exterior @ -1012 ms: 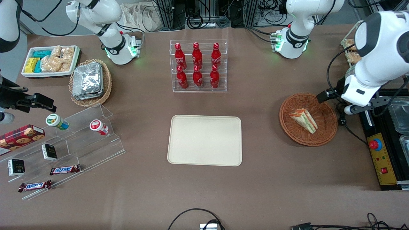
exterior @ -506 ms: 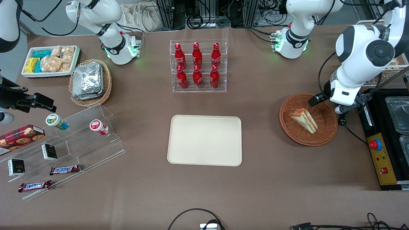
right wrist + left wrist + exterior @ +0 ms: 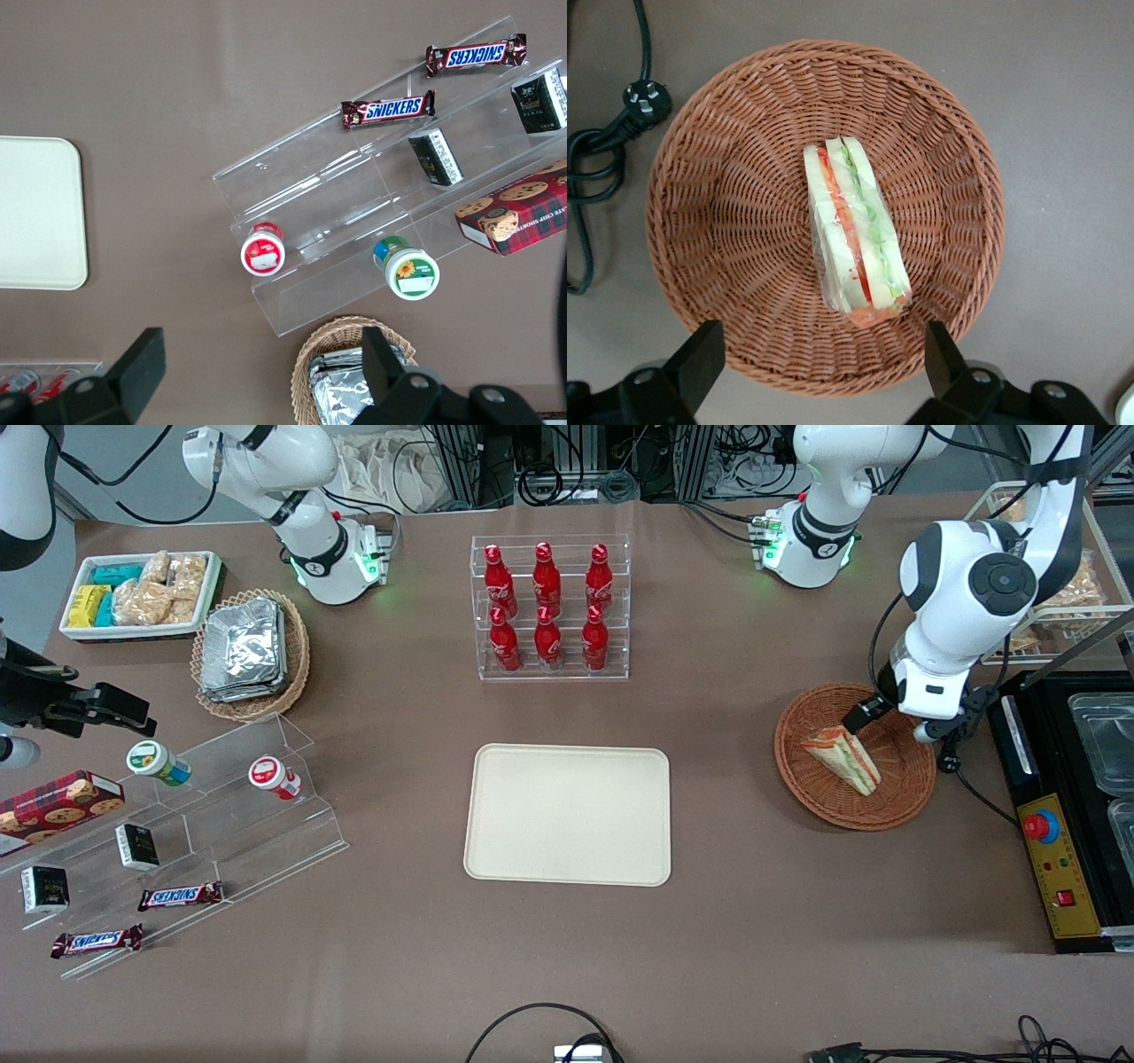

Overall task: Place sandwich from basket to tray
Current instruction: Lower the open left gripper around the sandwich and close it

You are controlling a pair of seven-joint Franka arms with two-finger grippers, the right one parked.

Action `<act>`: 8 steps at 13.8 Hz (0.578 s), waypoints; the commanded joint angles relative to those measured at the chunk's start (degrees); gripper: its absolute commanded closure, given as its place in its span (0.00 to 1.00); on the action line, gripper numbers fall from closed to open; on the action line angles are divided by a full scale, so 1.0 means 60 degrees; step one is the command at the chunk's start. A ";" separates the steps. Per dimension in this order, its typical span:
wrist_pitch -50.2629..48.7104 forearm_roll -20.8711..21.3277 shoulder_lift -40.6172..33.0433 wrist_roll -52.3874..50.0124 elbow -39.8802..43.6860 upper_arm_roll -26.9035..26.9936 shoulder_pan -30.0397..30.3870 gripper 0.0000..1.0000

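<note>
Brown table with the tray at its middle. The gripper, fingers spread wide, hangs above the basket; the sandwich lies inside, untouched.

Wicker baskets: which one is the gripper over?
The reddish-brown basket holding the sandwich; open gripper above it. The tan basket holds foil packs.

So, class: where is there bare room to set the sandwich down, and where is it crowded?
The tray is bare, with bare table between it and the basket. The open gripper hovers above the basket and the sandwich. It is crowded at the bottle rack and the snack shelf.
</note>
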 commanded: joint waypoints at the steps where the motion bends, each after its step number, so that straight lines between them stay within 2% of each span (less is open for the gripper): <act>1: 0.0872 0.0193 0.0219 -0.0403 -0.0357 -0.0020 0.0179 0.00; 8: 0.2147 0.0193 0.1260 -0.1370 -0.0358 -0.0020 0.0122 0.00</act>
